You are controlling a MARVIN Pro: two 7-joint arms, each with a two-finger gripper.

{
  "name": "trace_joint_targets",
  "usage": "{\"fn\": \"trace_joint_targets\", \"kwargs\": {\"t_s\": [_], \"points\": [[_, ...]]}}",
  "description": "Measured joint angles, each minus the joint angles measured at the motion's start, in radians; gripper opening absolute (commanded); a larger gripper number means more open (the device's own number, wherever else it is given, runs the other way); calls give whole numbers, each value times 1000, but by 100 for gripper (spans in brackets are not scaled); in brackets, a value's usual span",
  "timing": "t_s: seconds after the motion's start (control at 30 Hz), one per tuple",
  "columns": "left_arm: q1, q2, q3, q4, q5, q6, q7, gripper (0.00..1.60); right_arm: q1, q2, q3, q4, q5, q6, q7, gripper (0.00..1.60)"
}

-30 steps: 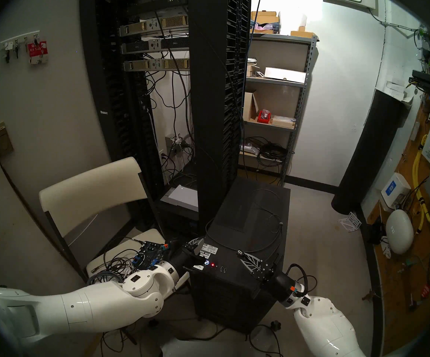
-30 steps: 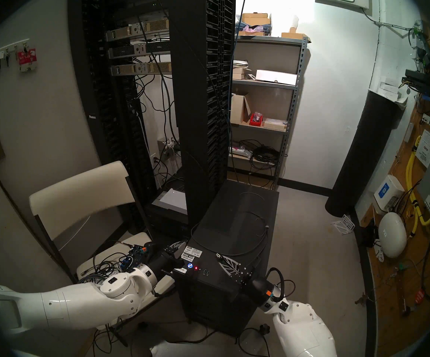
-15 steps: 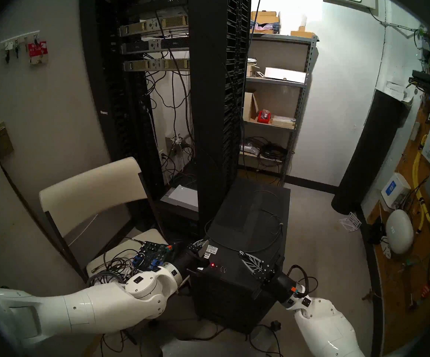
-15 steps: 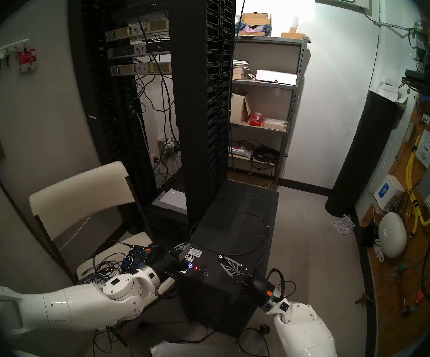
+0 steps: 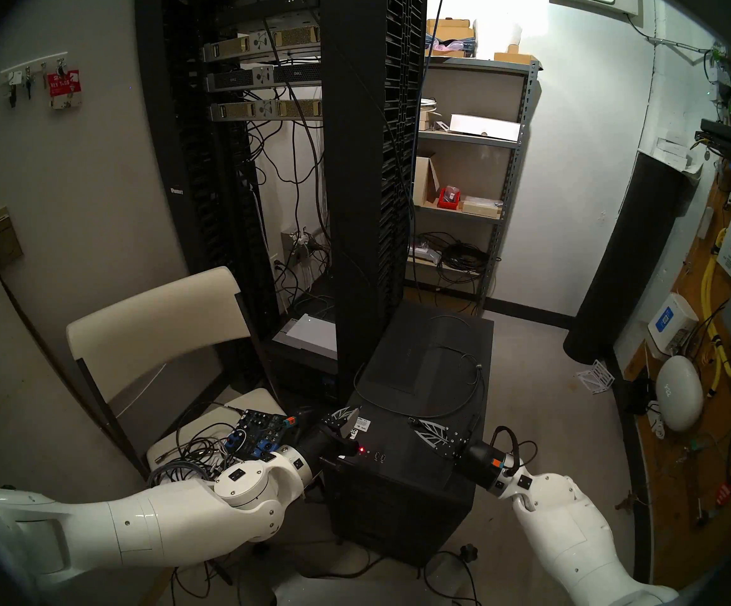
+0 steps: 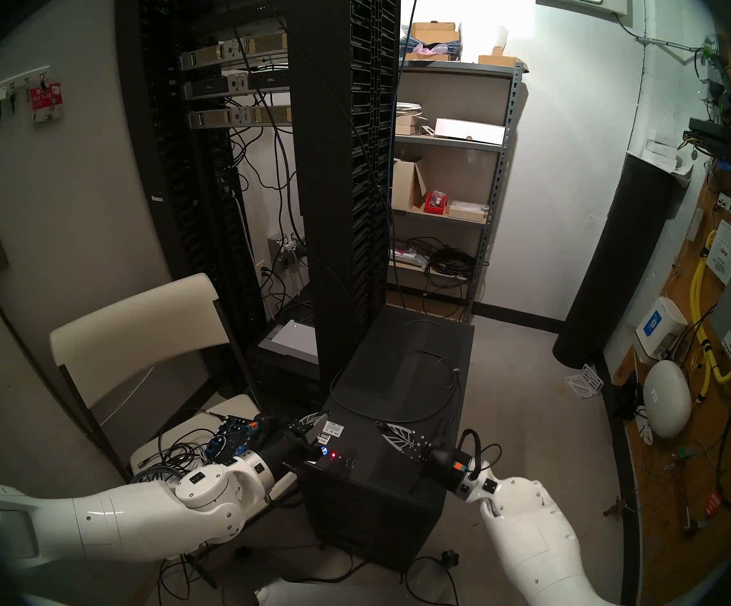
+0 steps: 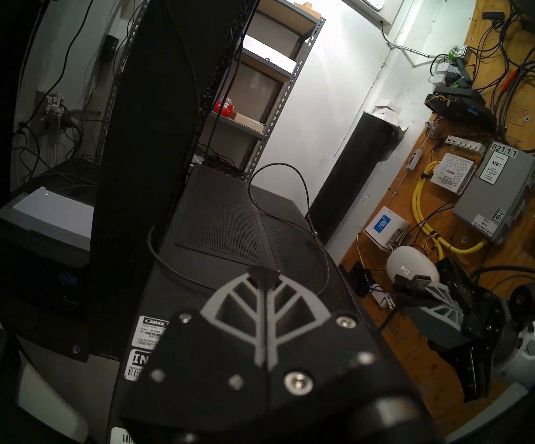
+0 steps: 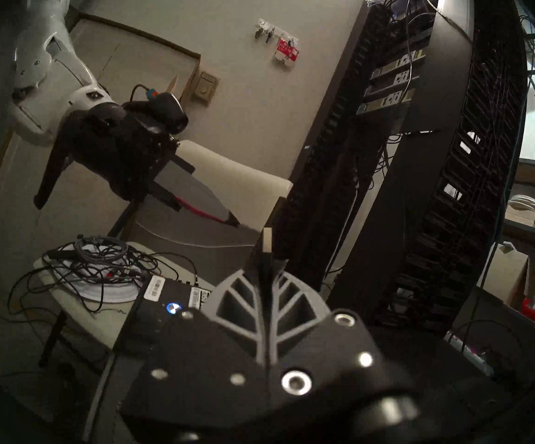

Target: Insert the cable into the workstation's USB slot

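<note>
While the cable (image 5: pixel 464 399) loops across the workstation (image 5: pixel 403 469) top, the right gripper (image 5: pixel 414 423) pinches its USB plug above the front edge — the left gripper (image 5: pixel 352 410), closed and empty, hovers at the front-left corner.

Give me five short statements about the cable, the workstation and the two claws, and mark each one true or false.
1. The right claw is shut on the cable plug. True.
2. The cable is already plugged into the workstation. False: the plug is held above its top.
3. A red light glows on the workstation. True.
4. The left claw holds the cable. False: it is shut and empty.
5. The cable's slack lies on the chair. False: it loops across the workstation's top.
</note>
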Motion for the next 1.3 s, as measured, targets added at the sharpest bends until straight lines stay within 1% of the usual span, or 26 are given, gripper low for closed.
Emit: {"fn": "trace_joint_targets", "kwargs": {"t_s": [0.03, 0.2, 0.37, 0.5, 0.67, 0.7, 0.87, 1.0, 1.17, 1.3], "points": [[0, 0, 0, 0, 0, 0, 0, 18, 12, 6, 3, -2, -19, 23, 4, 0], [0, 0, 0, 0, 1, 1, -1, 18, 46, 27, 4, -8, -90, 90, 21, 0], [0, 0, -1, 0, 2, 2, -2, 18, 95, 39, -17, 8, -180, 154, 37, 0], [0, 0, -1, 0, 2, 3, -2, 18, 130, 38, -31, 35, -255, 170, 30, 0], [0, 0, -1, 0, 2, 3, -3, 18, 185, 12, -52, 115, -360, 172, -33, 0], [0, 0, -1, 0, 2, 3, -3, 160, 190, 9, -55, 125, -369, 170, -39, 0], [-1, 0, 0, -2, 10, 4, -4, 160, 235, -12, -76, 201, -424, 158, -70, 0], [-7, 0, 1, -4, 25, 9, -4, 160, 259, -14, -86, 221, -439, 157, -65, 0], [-12, -3, 2, -4, 39, 19, 10, 160, 286, -13, -93, 218, -438, 155, -23, 0], [-12, -6, 3, -4, 47, 24, 31, 160, 299, -1, -100, 197, -426, 170, 45, 0]]}}
